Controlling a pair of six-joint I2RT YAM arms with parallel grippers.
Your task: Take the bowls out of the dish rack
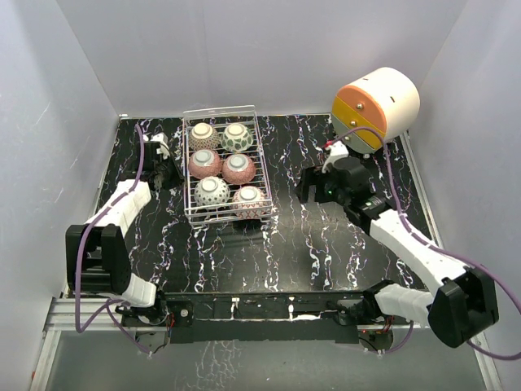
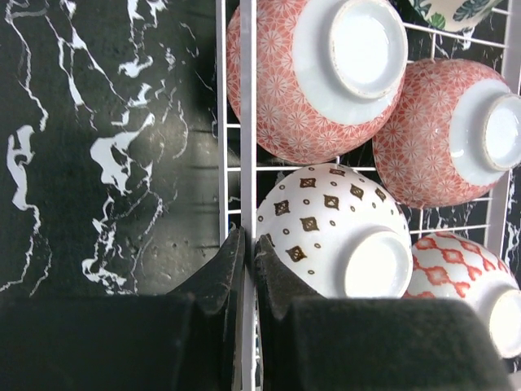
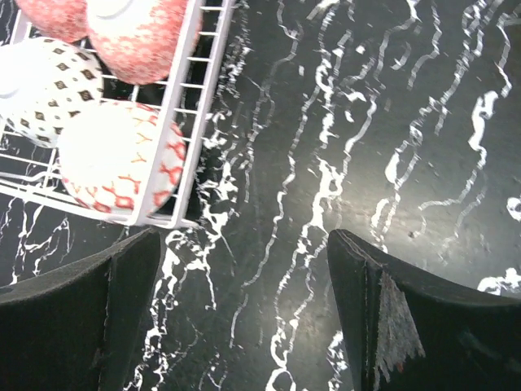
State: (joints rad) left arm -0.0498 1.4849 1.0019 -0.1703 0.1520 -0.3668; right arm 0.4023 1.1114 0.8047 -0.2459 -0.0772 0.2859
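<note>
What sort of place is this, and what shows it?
Likely a robot test cell, not a kitchen: plain white walls box in a dark table, with a left arm and right arm bolted at its near edge, plus a dish rack.

Robot lab test cell, not real kitchen, by looks of it. Workspace boxed in by plain white panels (image 1: 269,49) on three sides. Surface (image 1: 285,244) done in black marble print. Left arm (image 1: 122,208) and right arm (image 1: 407,236) bolted to rail (image 1: 269,308) at near edge, purple cables (image 1: 141,151) left exposed. Kitchenware spotted: dish rack (image 1: 221,116) packed with bowls (image 1: 205,164), parked on surface.
</note>
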